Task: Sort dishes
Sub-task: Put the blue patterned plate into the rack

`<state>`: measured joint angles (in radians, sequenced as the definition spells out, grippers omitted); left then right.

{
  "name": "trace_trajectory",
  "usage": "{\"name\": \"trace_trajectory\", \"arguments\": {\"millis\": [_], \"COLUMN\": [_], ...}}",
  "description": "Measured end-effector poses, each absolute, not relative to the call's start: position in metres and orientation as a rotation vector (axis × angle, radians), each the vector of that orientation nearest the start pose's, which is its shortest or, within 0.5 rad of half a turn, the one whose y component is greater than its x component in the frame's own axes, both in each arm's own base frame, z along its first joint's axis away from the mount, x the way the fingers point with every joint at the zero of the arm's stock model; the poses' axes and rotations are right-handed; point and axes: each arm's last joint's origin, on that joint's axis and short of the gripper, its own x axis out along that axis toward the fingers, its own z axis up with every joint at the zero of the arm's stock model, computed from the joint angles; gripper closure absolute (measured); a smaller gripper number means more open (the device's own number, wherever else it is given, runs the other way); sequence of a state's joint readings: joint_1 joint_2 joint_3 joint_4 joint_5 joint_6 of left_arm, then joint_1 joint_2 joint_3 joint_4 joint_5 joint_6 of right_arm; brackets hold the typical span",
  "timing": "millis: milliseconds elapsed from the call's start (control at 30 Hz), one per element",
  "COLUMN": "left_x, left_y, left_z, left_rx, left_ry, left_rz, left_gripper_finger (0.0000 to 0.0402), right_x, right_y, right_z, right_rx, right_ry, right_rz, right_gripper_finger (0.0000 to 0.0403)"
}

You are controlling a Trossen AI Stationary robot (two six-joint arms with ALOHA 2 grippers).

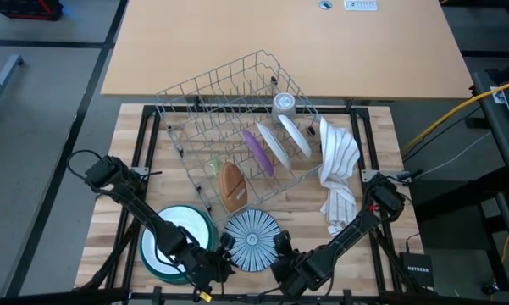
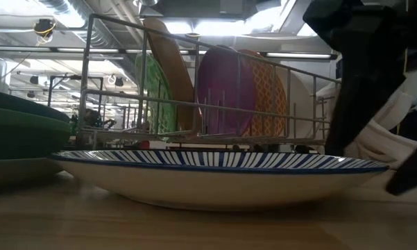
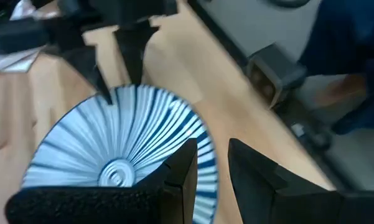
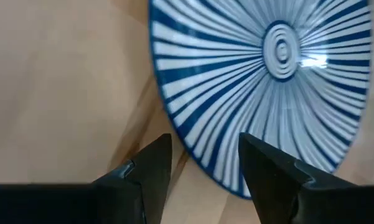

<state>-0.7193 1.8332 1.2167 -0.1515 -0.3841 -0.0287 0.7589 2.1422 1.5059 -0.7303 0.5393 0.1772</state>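
A blue-and-white striped plate [image 1: 252, 240] lies flat on its base on the wooden table, near the front edge between both arms. My left gripper [image 1: 224, 251] is at the plate's left rim and part open above it. My right gripper [image 1: 281, 251] stands open at the plate's right rim. In the right wrist view its two fingers [image 4: 152, 177] straddle the rim of the striped plate [image 4: 267, 74] with room on both sides. More dishes stand on edge in the wire rack [image 1: 237, 127]: a purple one [image 1: 258, 151], white ones [image 1: 292, 135] and a brown one [image 1: 231, 185]. My left gripper has its two fingers above the striped plate's left rim [image 3: 206, 171]. One finger [image 3: 183, 177] lies over the plate's inside and the other is outside the rim. The fingers slant down from the table's near left. The plate stays level on the table.
A stack of large green and white plates [image 1: 176, 241] sits just left of the striped plate, under my left arm. A white striped cloth [image 1: 339, 174] lies at the right, beside the rack. The table's near edge is close behind both grippers.
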Motion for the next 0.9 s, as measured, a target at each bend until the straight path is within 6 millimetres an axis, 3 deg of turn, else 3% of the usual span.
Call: {"name": "trace_trajectory", "arguments": {"millis": [267,633,767,900], "left_x": [0.310,0.312,0.312,0.312], "left_y": [-0.235,-0.233,-0.233,-0.233], "left_z": [0.198,0.198,0.198,0.198], "left_rx": [0.344,0.347,0.347,0.344], "left_ry": [0.691,0.689,0.689,0.685], "left_rz": [-0.213,-0.209,-0.209,-0.210], "left_gripper_finger": [0.0321,0.0321,0.0321,0.0321], "right_x": [0.313,0.319,0.326,0.332], "right_y": [0.274,0.268,0.263,0.257], "right_z": [0.119,0.105,0.104,0.103], "right_rx": [-0.759,-0.854,-0.824,-0.801], "right_ry": [1.073,1.021,1.020,1.037], "right_rz": [0.001,-0.126,-0.137,-0.132], "right_gripper_finger": [0.0212,0.0216,0.0245,0.0298]}}
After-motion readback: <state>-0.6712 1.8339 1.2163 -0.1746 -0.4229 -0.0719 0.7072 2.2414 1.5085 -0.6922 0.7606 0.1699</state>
